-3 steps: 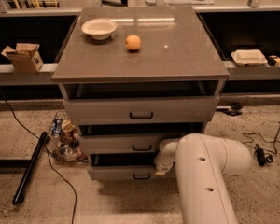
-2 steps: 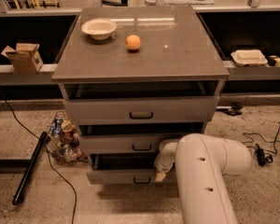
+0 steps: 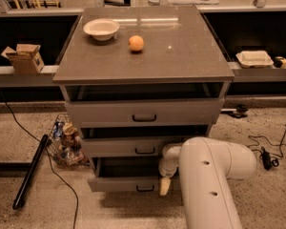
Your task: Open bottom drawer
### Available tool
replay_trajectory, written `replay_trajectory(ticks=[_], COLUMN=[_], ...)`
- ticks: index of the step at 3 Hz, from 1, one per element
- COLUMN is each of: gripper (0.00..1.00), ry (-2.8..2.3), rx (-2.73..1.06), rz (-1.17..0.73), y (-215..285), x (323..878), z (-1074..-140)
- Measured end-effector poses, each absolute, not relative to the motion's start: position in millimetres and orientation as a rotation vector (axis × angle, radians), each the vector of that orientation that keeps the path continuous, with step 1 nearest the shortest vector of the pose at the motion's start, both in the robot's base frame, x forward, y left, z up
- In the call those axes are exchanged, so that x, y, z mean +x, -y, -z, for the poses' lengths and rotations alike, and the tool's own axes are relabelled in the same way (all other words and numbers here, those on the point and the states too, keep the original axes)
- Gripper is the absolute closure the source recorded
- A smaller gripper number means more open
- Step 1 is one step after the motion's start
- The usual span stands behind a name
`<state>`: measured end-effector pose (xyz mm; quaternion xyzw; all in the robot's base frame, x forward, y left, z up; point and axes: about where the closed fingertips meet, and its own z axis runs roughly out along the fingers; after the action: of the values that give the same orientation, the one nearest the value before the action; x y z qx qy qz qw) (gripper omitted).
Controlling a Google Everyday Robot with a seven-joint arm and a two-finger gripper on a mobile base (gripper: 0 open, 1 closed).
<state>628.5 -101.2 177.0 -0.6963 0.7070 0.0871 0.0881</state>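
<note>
The white arm's pale gripper (image 3: pixel 165 185) sits low at the flat grey bottom drawer (image 3: pixel 119 183) of the grey desk (image 3: pixel 181 56), just right of its small black loop handle (image 3: pixel 145 188), seemingly placed to pull the partly open drawer nearer; whether the gripper is open or closed I cannot tell.

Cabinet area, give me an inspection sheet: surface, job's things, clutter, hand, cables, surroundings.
Surface: cabinet top holds a bowl and an orange, apart.
Job's things: bottom drawer partly out, dark inside showing.
Clutter: basket of packets on the floor, left of the cabinet.
Hand: at the bottom drawer's front, right of its handle.
Cables: left cable and right cable on the floor.
Surroundings: cardboard box on the left shelf, white container on the right shelf, black pole on the floor.
</note>
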Motion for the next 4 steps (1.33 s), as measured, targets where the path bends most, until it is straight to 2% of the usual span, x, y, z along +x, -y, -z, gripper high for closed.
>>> replay_trajectory(ticks=[3, 4], gripper=[0.0, 0.17], ry=[-2.252, -2.319], rx=[-2.056, -2.046], rz=[-0.476, -0.457], y=[101, 104], x=[570, 556], z=[-149, -161])
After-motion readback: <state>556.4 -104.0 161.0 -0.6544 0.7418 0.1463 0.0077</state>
